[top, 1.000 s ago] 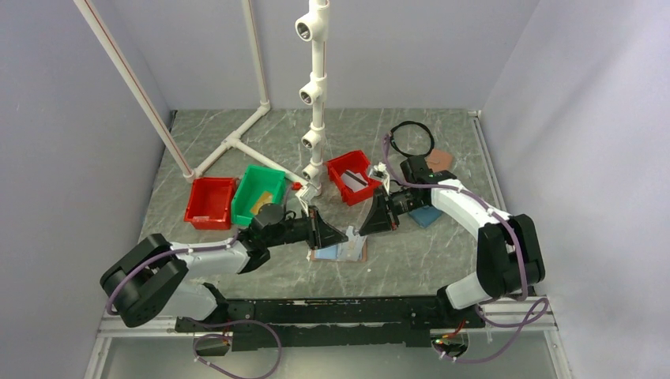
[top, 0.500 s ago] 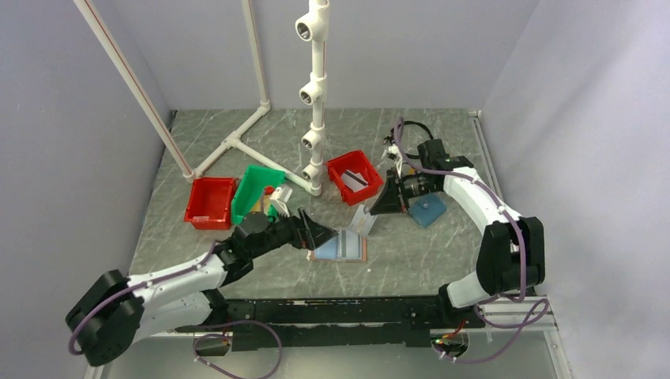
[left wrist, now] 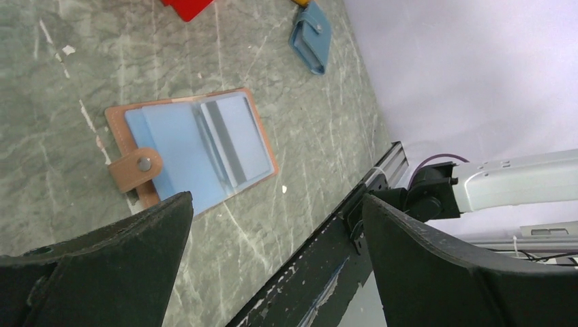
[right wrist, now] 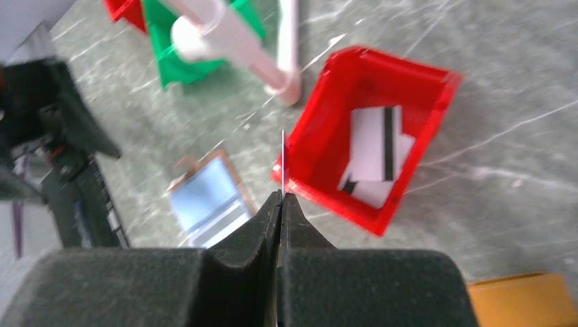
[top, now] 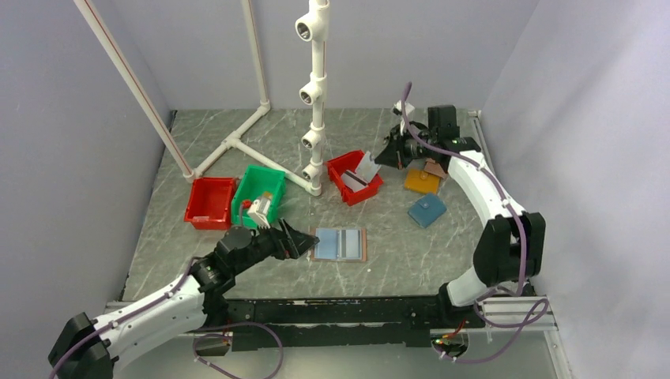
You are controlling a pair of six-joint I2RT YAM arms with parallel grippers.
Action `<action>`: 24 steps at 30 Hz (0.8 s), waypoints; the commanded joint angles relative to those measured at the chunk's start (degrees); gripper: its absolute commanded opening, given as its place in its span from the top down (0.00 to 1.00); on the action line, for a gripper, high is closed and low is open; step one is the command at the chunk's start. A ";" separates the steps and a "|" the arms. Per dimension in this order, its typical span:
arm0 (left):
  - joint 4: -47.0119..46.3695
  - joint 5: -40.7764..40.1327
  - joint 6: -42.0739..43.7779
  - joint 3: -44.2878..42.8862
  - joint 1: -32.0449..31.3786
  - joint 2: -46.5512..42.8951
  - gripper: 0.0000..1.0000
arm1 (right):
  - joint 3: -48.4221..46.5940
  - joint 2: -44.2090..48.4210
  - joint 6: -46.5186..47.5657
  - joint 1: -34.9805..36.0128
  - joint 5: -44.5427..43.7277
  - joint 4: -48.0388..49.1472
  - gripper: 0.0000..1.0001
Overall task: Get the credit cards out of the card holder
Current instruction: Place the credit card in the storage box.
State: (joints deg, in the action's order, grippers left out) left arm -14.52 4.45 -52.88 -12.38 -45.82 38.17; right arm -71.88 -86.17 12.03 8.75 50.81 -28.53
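Note:
The card holder (top: 340,244) lies open flat on the table, pinkish-tan outside, light blue inside, with its snap tab (left wrist: 136,170) at one side. My left gripper (top: 304,241) hovers just left of it, open and empty; its own view looks past the holder (left wrist: 191,146) between the spread jaws (left wrist: 276,204). My right gripper (top: 379,160) is shut on a thin pale credit card (top: 366,168), seen edge-on (right wrist: 282,163), over the near rim of the right-hand red bin (top: 341,164). Two light cards with dark stripes (right wrist: 378,153) lie in that bin (right wrist: 416,85).
An orange wallet (top: 421,181), a teal-blue wallet (top: 427,211) and a brown wallet (top: 435,167) lie at the right. A green bin (top: 254,189) and another red bin (top: 210,203) stand at the left. A white pipe frame (top: 314,95) rises behind the bins.
My left gripper opened and drew back left, off the holder. My right gripper carried the card up and away from the holder to the red bin. The holder now lies flat.

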 commanded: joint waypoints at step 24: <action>10.39 -1.39 3.66 -3.88 0.34 -0.26 0.01 | -18.96 -20.63 2.15 5.78 -10.56 -5.93 1.00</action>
State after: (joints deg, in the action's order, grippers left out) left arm -4.54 3.55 -50.24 -13.89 -45.78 38.13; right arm -87.57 -105.80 12.45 13.58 40.38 -31.83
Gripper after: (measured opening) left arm 0.994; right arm 0.007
